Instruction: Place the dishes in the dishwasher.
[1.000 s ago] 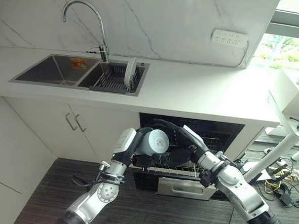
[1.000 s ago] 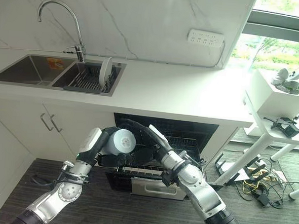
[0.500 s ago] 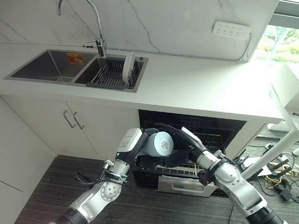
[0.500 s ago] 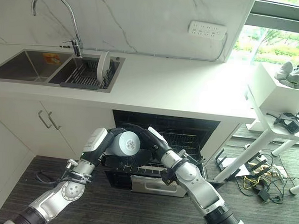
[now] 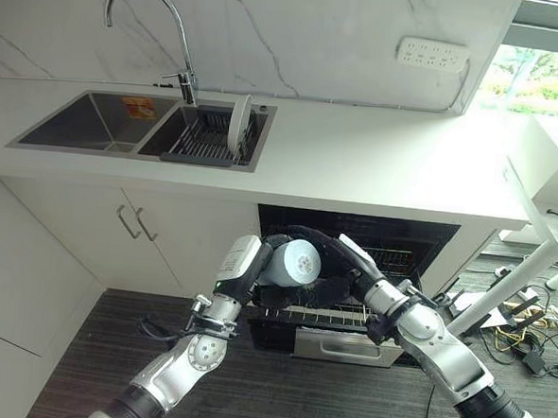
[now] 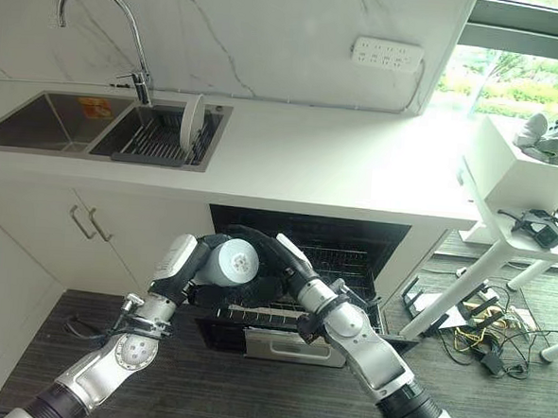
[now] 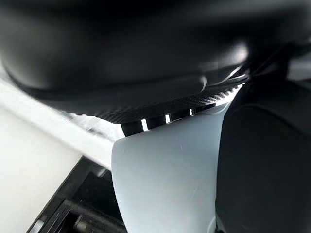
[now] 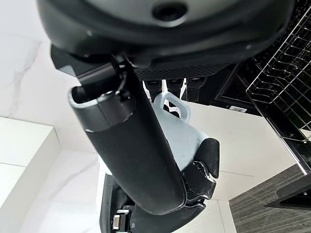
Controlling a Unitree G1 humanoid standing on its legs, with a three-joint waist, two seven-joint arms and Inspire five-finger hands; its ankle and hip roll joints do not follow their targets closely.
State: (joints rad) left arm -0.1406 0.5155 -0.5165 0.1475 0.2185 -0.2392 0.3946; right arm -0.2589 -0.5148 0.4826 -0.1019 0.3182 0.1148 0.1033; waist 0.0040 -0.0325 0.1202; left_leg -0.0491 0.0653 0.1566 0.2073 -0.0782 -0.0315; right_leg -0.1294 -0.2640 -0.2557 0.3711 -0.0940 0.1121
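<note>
Mug (image 5: 290, 263), pale blue-white, held in front of the open dishwasher (image 5: 404, 250), above its pulled-out rack (image 5: 334, 317). Mug lies on its side, base turned up toward my head.

My left hand (image 5: 256, 274) comes up from lower left; fingers curled round the mug's body, gripping it. My left wrist view has the mug's smooth wall (image 7: 165, 184) right against the dark palm, a thumb or finger (image 7: 265, 165) pressed along one side.

My right hand (image 5: 328, 259) reaches in from the right, arching over the mug's far side and top. In my right wrist view the mug (image 8: 177, 133) sits past the thumb (image 8: 129, 150), its handle showing between my fingers. The fingers bend over the mug, but whether they really grip it or only rest on it I cannot tell. My other hand's fingers (image 8: 206, 160) wrap the mug from below in that view.

Dishwasher is under the white counter (image 5: 376, 172), its door down, wire rack (image 8: 284, 82) visible at the edge of the right wrist view.

Up on the counter: a double sink (image 5: 104, 127) with a curved tap (image 5: 144, 16). The sink's right basin holds a dark drying rack (image 5: 202, 143) with one white plate (image 5: 237, 126) standing on edge in it. Socket strip (image 5: 430, 55) on the marble wall behind
</note>
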